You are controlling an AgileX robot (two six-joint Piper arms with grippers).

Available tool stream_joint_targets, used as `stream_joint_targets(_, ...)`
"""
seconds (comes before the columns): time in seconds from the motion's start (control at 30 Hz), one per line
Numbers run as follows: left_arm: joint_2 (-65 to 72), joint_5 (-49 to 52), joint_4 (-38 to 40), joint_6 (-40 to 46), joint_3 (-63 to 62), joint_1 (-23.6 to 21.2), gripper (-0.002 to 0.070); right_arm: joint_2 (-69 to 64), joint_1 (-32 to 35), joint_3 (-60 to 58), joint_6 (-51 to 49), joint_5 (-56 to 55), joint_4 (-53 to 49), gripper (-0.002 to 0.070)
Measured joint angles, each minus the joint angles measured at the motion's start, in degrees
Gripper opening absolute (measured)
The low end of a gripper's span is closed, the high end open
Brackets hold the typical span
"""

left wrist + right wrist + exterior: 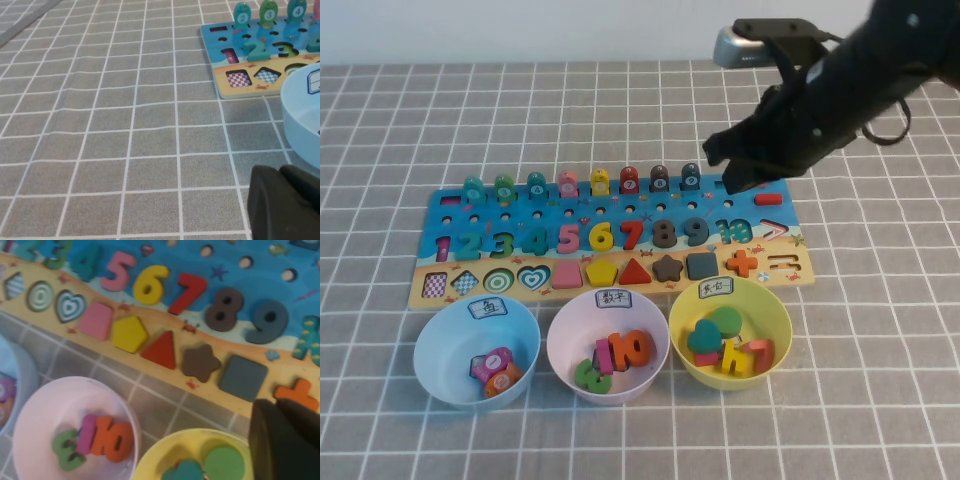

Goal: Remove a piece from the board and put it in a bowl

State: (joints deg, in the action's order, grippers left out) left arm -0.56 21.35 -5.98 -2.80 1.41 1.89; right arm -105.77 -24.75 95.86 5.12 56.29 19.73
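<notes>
- Above the long blue-and-tan wooden board's [610, 245] far right end, the right claw [735, 165] is poised near the dark teal-blue wooden piece [691, 178], still pegged; finger spread cannot be told.
- Light blue plastic bowl [445, 340] waits nearest the board's left end.
- Left claw [285, 205] is parked low over the tabletop [125, 125]; spread cannot be told.

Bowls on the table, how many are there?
3, in a row in front of the long wooden puzzle board: light blue round plastic bowl on the left, pink bowl in the middle, yellow bowl on the right. None looks hidden.

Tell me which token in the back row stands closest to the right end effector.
The dark teal-blue token, last on the row's right end, beside the brown-grey one. The right end effector hovers just right of it; the left end effector sits parked away.
</notes>
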Motion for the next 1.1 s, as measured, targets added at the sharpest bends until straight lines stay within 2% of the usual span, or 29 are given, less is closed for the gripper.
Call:
stream_joint_targets(0.17, 0.0, 0.0, 0.0, 0.0, 0.0, 0.0, -0.0003, -9.57, 0.0, 14.19, -6.07, 10.24, -3.75, -0.0011)
stream_joint_targets(0.27, 0.0, 0.0, 0.0, 0.0, 0.0, 0.0, -0.0003, -14.73, 0.0, 21.4, -8.45, 13.41, -4.28, 0.0035)
stream_joint_targets(0.47, 0.0, 0.0, 0.0, 0.0, 0.0, 0.0, -0.0003, -23.65, 0.0, 33.78, -12.6, 14.41, -4.52, 0.0284)
stream_joint_targets(0.53, 0.0, 0.0, 0.0, 0.0, 0.0, 0.0, -0.0003, -26.16, 0.0, 36.93, -14.31, 14.41, -4.65, 0.0337)
stream_joint_targets(0.73, 0.0, 0.0, 0.0, 0.0, 0.0, 0.0, -0.0003, -31.45, -0.03, 42.58, -16.35, 14.69, -7.1, 0.0365)
stream_joint_targets(1.1, 0.0, 0.0, 0.0, 0.0, 0.0, 0.0, -0.0003, -33.24, -0.57, 43.64, -18.19, 12.37, -10.1, 0.0368)
